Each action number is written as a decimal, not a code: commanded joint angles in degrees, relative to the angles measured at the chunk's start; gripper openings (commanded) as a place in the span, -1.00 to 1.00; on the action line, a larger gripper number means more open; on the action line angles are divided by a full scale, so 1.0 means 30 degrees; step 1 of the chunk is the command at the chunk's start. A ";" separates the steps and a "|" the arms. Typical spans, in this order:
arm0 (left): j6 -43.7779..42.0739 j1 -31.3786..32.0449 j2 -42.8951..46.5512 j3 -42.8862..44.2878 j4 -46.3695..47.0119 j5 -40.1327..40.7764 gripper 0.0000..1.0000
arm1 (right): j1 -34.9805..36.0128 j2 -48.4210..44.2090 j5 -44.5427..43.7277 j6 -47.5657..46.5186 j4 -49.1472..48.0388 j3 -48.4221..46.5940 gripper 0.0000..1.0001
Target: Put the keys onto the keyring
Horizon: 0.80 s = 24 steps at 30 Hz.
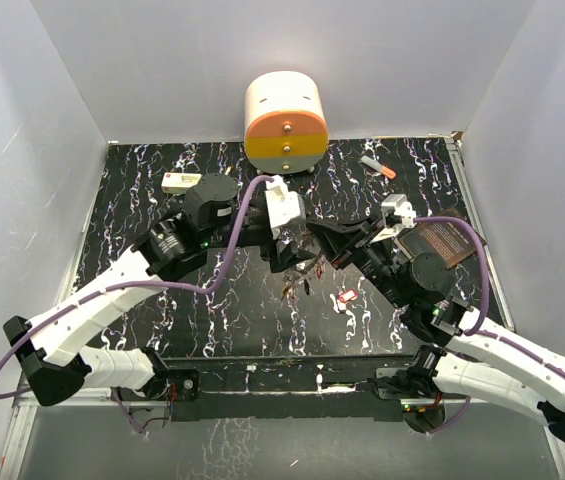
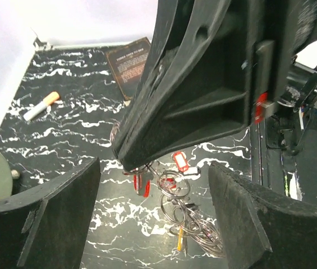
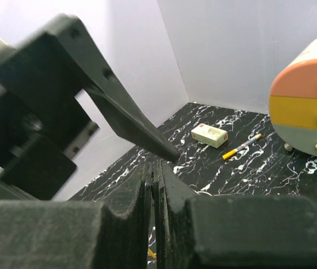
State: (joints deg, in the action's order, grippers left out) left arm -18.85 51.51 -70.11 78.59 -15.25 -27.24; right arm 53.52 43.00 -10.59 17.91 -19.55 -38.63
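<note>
Keys [image 2: 141, 184] and the keyring [image 2: 173, 210] sit in one tangled cluster squarely between the fingers of your left gripper [image 2: 154, 171]. Its jaws stand wide apart and hold nothing. The cluster runs lengthwise back toward that wrist. Your right gripper [image 2: 126, 161] is pressed closed, tip at the cluster's far end, possibly pinching a ring wire. Your left arm is nearer.

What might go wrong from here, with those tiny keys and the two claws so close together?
1. The right gripper, shut, points in just ahead of the open left gripper; a move by either might knock them together.
2. The keys lie tangled with thin wire loops, so one pinch may drag several.
3. One red key lies apart and could get left out.
</note>
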 commanded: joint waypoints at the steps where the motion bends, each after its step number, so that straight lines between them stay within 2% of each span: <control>1: 0.0615 0.0058 -0.0053 -0.0808 0.1619 0.0952 0.53 | 0.0025 -0.0555 0.0130 -0.0053 -0.2465 -0.1448 -0.84; 4: 0.0504 0.0059 -0.0024 -0.1380 0.2228 0.1648 0.54 | 0.0010 -0.0599 0.0225 0.0047 -0.2334 -0.1576 -0.84; 8: 0.0392 0.0069 -0.0202 -0.1691 0.2367 0.1304 0.54 | 0.0029 -0.0595 0.0434 0.0131 -0.2190 -0.1737 -0.84; 11: 0.0091 0.0058 -0.0267 -0.1855 0.2570 0.1061 0.43 | 0.0031 -0.0716 0.0384 0.0203 -0.2160 -0.1663 -0.84; 15: -0.0176 0.0061 -0.0149 -0.2035 0.2513 0.0745 0.09 | 0.0028 -0.1118 0.0125 0.0292 -0.2153 -0.1430 -0.84; 21: -0.0269 0.0058 -0.0043 -0.2197 0.2587 0.0130 -0.27 | 0.0028 -0.1247 0.0130 0.0517 -0.2019 -0.1341 -0.84; 24: -0.0337 0.0058 -0.0050 -0.2259 0.2744 0.0048 -0.62 | 0.0032 -0.1268 0.0109 0.0705 -0.2086 -0.1176 -0.84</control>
State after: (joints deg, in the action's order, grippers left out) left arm -19.40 51.57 -71.09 72.25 -8.80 -25.65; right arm 53.49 40.47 -10.61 18.50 -19.51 -39.88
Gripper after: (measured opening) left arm 0.280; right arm 0.087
